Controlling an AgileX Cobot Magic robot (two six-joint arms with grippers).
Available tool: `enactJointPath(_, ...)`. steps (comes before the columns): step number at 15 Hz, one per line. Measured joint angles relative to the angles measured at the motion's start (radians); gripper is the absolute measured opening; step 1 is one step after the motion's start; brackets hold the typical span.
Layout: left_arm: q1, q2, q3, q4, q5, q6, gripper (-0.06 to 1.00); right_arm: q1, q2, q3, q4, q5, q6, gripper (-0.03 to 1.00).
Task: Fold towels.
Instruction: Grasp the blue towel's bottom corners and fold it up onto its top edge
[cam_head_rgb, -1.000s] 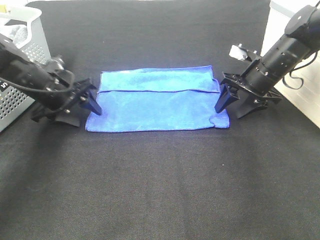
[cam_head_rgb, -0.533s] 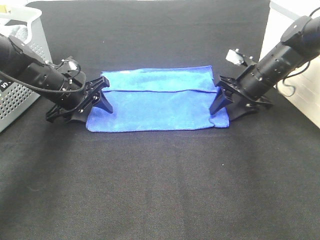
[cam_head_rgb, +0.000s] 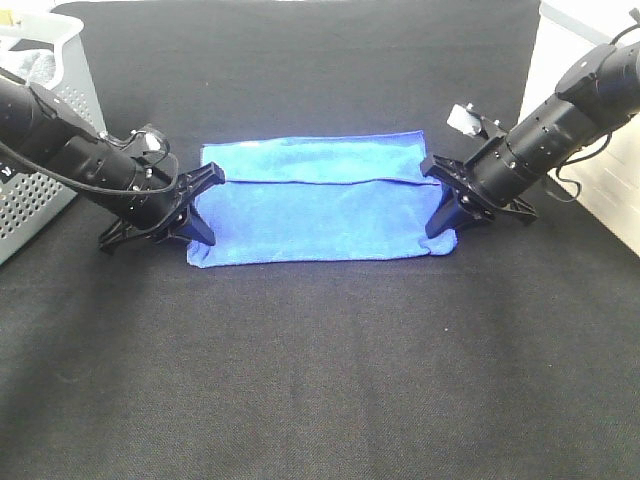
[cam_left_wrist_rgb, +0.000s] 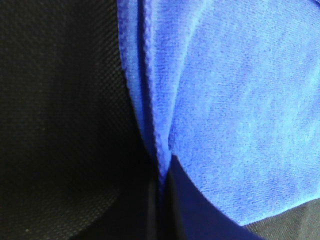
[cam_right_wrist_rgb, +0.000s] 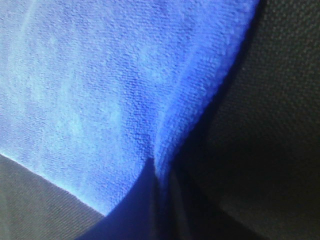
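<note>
Black worktop (cam_head_rgb: 320, 400): my left tool (cam_head_rgb: 200, 232), right tool (cam_head_rgb: 438, 224) clamped on short edges of towel (cam_head_rgb: 320, 215); shallow pinch could slip, skewing fold.

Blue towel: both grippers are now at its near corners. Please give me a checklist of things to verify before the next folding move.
1. Left gripper shut on the blue towel at its near left corner: ok; the left wrist view shows the stitched edge pinched.
2. Right gripper shut on the near right corner: ok; the right wrist view shows cloth running into the closed tips.
3. All layers caught in each grip: cannot tell.
4. Towel lying flat between the two grips, without large wrinkles: ok.
5. Grey basket apart from the towel: ok.
</note>
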Motion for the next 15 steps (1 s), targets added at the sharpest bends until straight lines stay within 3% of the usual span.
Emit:
enactJointPath(3, 0.005, -0.018, 0.000, 0.054, 0.055, 0.000, 0.01, 0.000, 0.007, 0.000, 0.000, 0.022, 0.008, 0.00)
enactJointPath(8, 0.073, -0.070, 0.002, 0.218, 0.264, -0.005, 0.01, 0.000, -0.043, 0.001, -0.048, 0.104, 0.079, 0.00)
enactJointPath(10, 0.073, -0.085, 0.013, 0.245, 0.282, -0.011, 0.01, 0.000, -0.064, 0.007, -0.068, 0.117, 0.102, 0.00)
enactJointPath(15, 0.071, -0.217, 0.230, 0.261, 0.251, -0.022, 0.01, 0.001, -0.182, 0.287, -0.074, 0.053, 0.105, 0.00)
